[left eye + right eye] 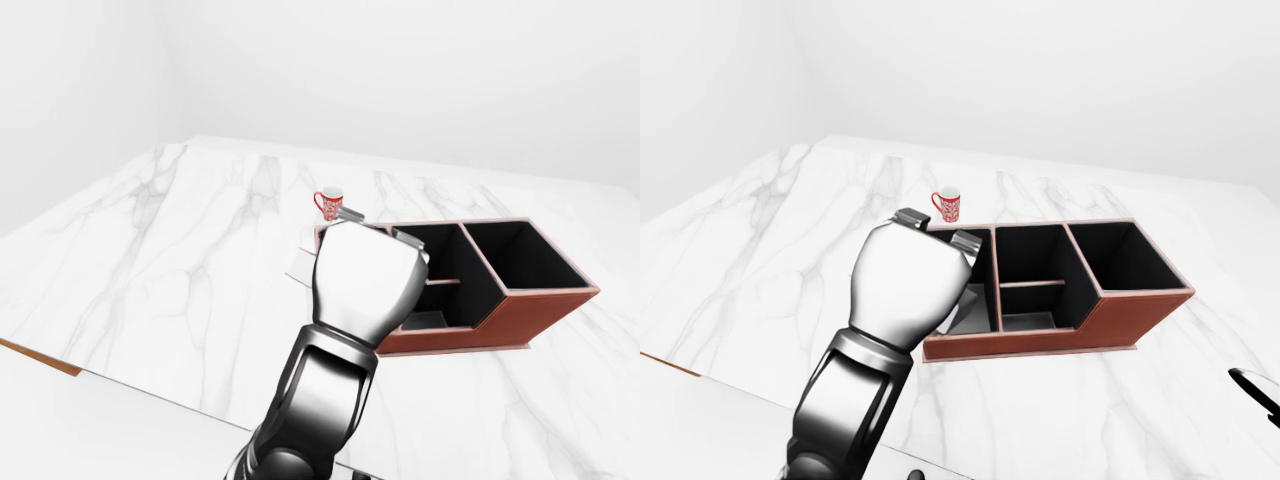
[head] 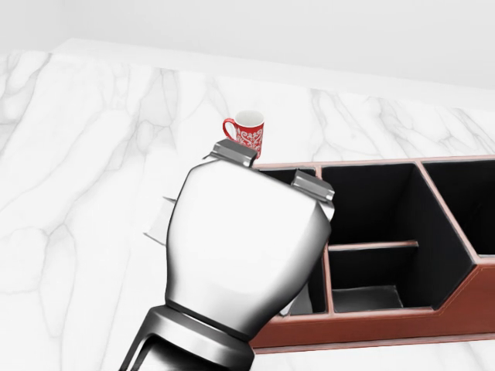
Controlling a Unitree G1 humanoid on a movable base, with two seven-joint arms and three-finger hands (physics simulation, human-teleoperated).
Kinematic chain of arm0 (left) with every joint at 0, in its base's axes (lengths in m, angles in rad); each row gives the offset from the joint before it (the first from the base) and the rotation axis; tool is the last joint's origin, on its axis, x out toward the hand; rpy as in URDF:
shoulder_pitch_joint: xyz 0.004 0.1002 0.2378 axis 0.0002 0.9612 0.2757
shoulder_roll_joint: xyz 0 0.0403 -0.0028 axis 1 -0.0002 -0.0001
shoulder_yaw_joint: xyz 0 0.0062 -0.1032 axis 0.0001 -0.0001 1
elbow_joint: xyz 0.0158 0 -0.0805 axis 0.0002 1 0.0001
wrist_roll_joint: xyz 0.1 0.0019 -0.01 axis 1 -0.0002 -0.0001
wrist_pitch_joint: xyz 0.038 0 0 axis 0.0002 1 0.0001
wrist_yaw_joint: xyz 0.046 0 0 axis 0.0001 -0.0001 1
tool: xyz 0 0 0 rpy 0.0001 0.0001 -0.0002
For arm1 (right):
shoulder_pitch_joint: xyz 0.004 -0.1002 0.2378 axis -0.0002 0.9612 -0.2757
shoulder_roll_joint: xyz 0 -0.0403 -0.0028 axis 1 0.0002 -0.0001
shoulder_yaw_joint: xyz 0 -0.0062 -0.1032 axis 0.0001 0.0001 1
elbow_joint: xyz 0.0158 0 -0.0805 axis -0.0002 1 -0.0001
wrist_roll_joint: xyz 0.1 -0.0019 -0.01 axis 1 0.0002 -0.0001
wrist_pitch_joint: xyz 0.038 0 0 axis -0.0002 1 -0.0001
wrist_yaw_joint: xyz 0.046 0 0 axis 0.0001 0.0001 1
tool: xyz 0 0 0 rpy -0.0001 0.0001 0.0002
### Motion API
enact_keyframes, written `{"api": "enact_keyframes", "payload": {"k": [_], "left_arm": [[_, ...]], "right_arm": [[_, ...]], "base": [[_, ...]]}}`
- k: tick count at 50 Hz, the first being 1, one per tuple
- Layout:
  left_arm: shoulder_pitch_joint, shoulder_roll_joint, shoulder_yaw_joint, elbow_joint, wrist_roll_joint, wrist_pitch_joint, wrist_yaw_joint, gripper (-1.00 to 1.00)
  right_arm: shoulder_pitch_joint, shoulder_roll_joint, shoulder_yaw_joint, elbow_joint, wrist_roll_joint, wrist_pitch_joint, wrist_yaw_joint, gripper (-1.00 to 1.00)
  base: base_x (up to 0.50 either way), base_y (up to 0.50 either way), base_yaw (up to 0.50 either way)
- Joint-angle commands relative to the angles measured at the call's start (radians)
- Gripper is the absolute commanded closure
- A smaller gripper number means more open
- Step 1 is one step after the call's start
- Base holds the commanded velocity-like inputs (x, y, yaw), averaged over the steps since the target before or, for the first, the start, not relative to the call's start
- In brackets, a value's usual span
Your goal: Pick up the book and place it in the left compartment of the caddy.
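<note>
Book appears to be held in the left hand over the caddy's left compartment, not yet placed, finger state indeterminable.

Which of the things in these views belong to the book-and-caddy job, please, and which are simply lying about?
Belonging to the job:
- caddy, with its left compartment
- pale flat thing showing beside the left robot hand, probably the book
- left robot hand, over the left compartment; its grip is hidden

Lying about:
- red patterned mug, on the marble counter beyond the caddy
</note>
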Motion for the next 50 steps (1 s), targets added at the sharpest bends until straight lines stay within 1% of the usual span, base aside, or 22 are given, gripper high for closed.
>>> {"api": "enact_keyframes", "payload": {"k": [1, 2, 7, 8, 9, 10, 11, 15, 18, 20, 21, 23, 25, 30, 33, 34, 35, 37, 41, 42, 44, 50], "left_arm": [[-0.060, -0.012, 0.007, 0.042, 0.005, 0.008, 0.000, 1.00], [-0.059, -0.023, 0.013, 0.058, 0.005, 0.003, 0.000, 1.00], [-0.061, -0.040, 0.026, 0.097, 0.005, -0.001, 0.000, 1.00], [-0.064, -0.035, 0.027, 0.103, 0.005, 0.004, 0.000, 1.00], [-0.063, -0.035, 0.026, 0.108, 0.005, 0.001, 0.000, 1.00], [-0.058, -0.035, 0.027, 0.128, 0.005, 0.004, 0.000, 1.00], [-0.051, -0.043, 0.029, 0.134, 0.005, -0.001, 0.000, 1.00], [-0.046, -0.046, 0.033, 0.148, 0.005, -0.008, 0.000, 1.00], [-0.048, -0.061, 0.048, 0.156, 0.005, -0.028, 0.000, 1.00], [-0.053, -0.064, 0.052, 0.162, 0.005, -0.034, 0.000, 1.00], [-0.042, -0.085, 0.060, 0.170, 0.005, -0.051, 0.000, 1.00], [-0.045, -0.084, 0.066, 0.178, 0.005, -0.056, 0.000, 1.00], [-0.037, -0.102, 0.072, 0.184, 0.005, -0.071, 0.000, 1.00], [-0.044, -0.096, 0.073, 0.211, 0.005, -0.066, 0.000, 1.00], [-0.039, -0.111, 0.092, 0.237, 0.005, -0.080, 0.000, 1.00], [-0.042, -0.110, 0.093, 0.242, 0.005, -0.077, 0.000, 1.00], [-0.041, -0.114, 0.093, 0.243, 0.005, -0.079, 0.000, 1.00], [-0.042, -0.109, 0.094, 0.260, 0.005, -0.072, 0.000, 1.00], [-0.041, -0.112, 0.099, 0.271, 0.005, -0.073, 0.000, 1.00], [-0.037, -0.124, 0.118, 0.290, 0.005, -0.082, 0.015, 1.00], [-0.033, -0.131, 0.130, 0.302, 0.005, -0.091, 0.027, 1.00], [-0.037, -0.144, 0.148, 0.317, 0.005, -0.104, 0.043, 1.00]], "right_arm": [[0.000, 0.000, 0.000, -0.001, 0.001, 0.000, 0.000, -1.00], [0.002, -0.001, -0.003, -0.005, 0.004, 0.000, -0.001, -1.00], [-0.001, -0.002, -0.001, 0.000, 0.002, 0.000, 0.001, -1.00], [-0.002, -0.002, 0.000, 0.003, 0.000, 0.000, 0.002, -1.00], [-0.002, -0.002, 0.001, 0.004, -0.001, 0.000, 0.002, -1.00], [-0.001, -0.001, 0.003, 0.002, -0.002, 0.000, 0.003, -1.00], [0.001, 0.002, 0.003, -0.002, -0.002, 0.000, 0.004, -1.00], [0.000, 0.004, 0.007, -0.005, -0.008, 0.000, 0.006, -1.00], [-0.003, 0.001, 0.008, 0.007, -0.009, 0.000, 0.006, -1.00], [0.000, 0.002, 0.006, 0.000, -0.005, 0.000, 0.003, -1.00], [0.001, 0.003, 0.006, -0.004, -0.004, 0.000, 0.003, -1.00], [0.000, 0.003, 0.006, -0.002, -0.005, 0.000, 0.004, -1.00], [0.000, 0.004, 0.006, -0.001, -0.006, 0.000, 0.005, -1.00], [-0.001, 0.004, 0.009, 0.005, -0.010, 0.000, 0.007, -1.00], [0.001, 0.004, 0.009, 0.003, -0.008, 0.000, 0.006, -1.00], [0.001, 0.005, 0.009, 0.002, -0.008, 0.000, 0.007, -1.00], [0.001, 0.005, 0.009, 0.004, -0.008, 0.000, 0.008, -1.00], [0.000, 0.003, 0.008, 0.005, -0.007, 0.000, 0.007, -1.00], [0.001, 0.005, 0.011, 0.005, -0.009, 0.000, 0.008, -1.00], [0.001, 0.005, 0.010, 0.004, -0.007, 0.000, 0.009, -1.00], [0.001, 0.004, 0.009, 0.006, -0.007, 0.000, 0.008, -1.00], [0.000, 0.005, 0.013, 0.006, -0.012, 0.000, 0.008, -1.00]], "base": [[0.00, 0.00, 0.00], [0.00, 0.00, 0.00], [0.00, 0.00, 0.00], [0.00, 0.00, 0.00], [0.00, 0.00, 0.00], [0.00, 0.00, 0.00], [0.00, 0.00, 0.00], [0.00, 0.00, 0.00], [0.00, 0.00, 0.00], [0.00, 0.00, 0.00], [0.00, 0.00, 0.00], [0.00, 0.00, 0.00], [0.00, 0.00, 0.00], [0.00, 0.00, 0.00], [0.00, 0.00, 0.00], [0.00, 0.00, 0.00], [0.00, 0.00, 0.00], [0.00, 0.00, 0.00], [0.00, 0.00, 0.00], [0.00, 0.00, 0.00], [0.00, 0.00, 0.00], [0.00, 0.00, 0.00]]}}
